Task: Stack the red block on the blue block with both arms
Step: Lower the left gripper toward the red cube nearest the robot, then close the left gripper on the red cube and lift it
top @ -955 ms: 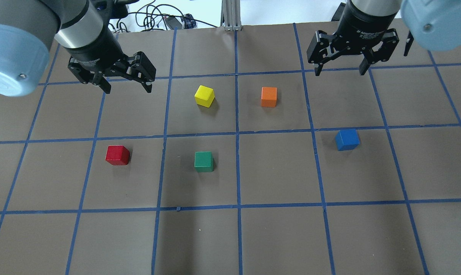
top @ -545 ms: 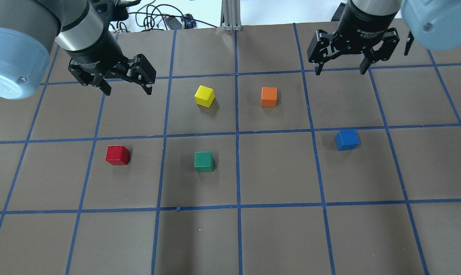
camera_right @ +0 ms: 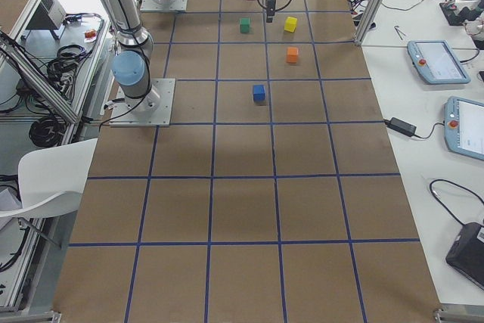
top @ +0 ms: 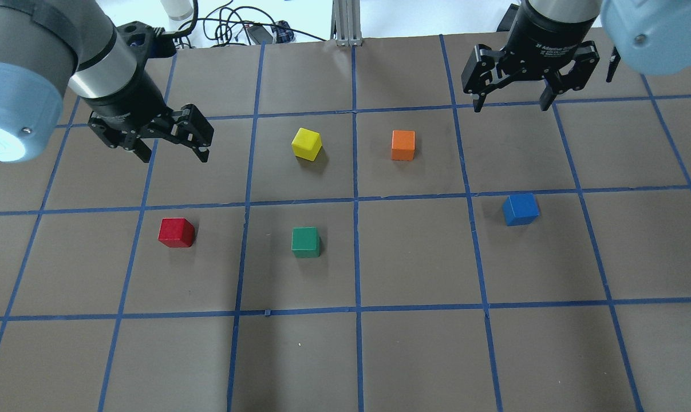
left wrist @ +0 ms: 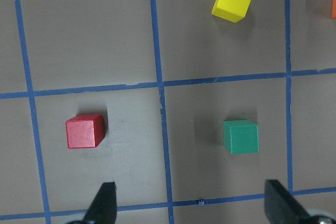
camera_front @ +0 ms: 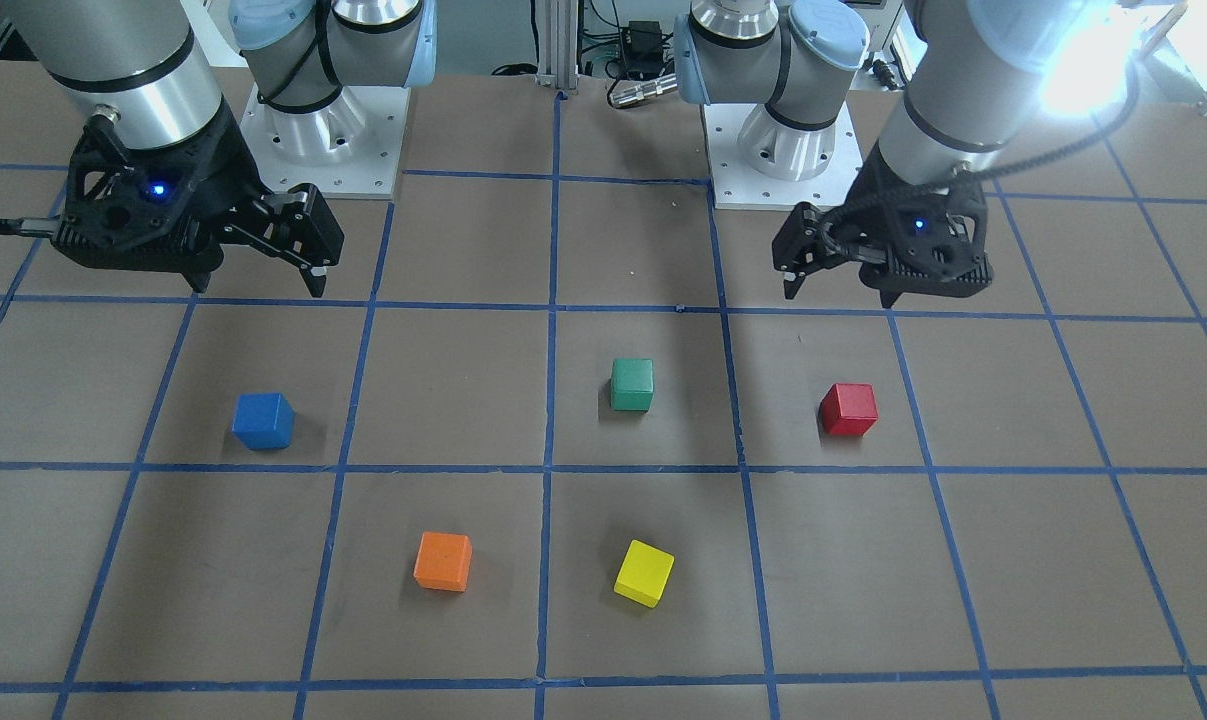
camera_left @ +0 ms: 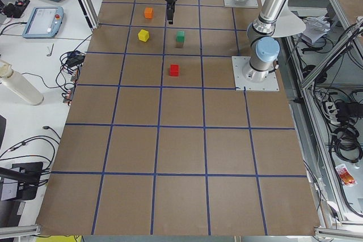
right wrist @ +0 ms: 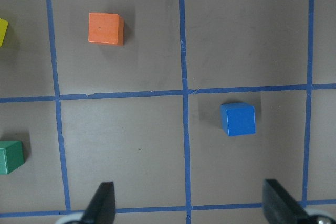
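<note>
Left hand (top: 176, 157) nearer red block (top: 176, 232)

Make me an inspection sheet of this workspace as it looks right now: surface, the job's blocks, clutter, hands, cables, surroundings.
Surface: brown table marked with a blue tape grid.
Job's things: red block and blue block each sit alone on the table, far apart, not stacked.
Clutter: green block, yellow block, orange block, all loose between them.
Hands: left hand open, empty, above the table near the red block; right hand open, empty, farther from the blue block.
Cables: black cables tangled beyond the table's far edge.
Surroundings: teach pendants on a side bench; white chair.
</note>
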Action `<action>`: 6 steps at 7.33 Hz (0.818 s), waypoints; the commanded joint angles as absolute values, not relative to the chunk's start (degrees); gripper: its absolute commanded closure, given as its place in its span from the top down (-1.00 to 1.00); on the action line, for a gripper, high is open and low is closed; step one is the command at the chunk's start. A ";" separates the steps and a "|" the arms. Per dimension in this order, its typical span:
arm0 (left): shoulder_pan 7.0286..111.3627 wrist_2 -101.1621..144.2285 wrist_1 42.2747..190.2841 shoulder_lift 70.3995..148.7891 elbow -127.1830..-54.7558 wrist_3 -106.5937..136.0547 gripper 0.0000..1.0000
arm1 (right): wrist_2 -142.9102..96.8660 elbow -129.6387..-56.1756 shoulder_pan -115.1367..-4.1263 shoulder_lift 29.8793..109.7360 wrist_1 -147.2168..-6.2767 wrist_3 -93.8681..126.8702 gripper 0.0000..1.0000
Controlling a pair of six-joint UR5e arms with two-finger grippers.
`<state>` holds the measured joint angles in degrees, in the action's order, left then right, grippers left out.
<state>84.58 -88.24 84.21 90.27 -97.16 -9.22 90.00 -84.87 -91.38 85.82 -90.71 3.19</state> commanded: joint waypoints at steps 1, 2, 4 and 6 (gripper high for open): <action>77.45 -88.33 71.54 91.22 -108.39 -18.95 0.97 | 90.00 -84.99 -91.32 85.87 -90.53 3.16 1.00; 76.04 -88.50 61.28 92.62 -114.29 -22.38 1.00 | 89.91 -84.99 -91.41 85.78 -90.35 3.25 1.00; 72.96 -88.16 51.99 94.73 -123.02 -25.31 1.00 | 90.00 -84.99 -91.41 85.61 -90.44 3.16 1.00; 72.95 -88.24 50.45 97.90 -123.75 -24.88 0.98 | 89.91 -84.99 -91.32 85.61 -90.35 3.16 1.00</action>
<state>73.22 -88.19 52.13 95.96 -122.73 -24.88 89.94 -84.99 -91.39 85.63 -90.37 3.17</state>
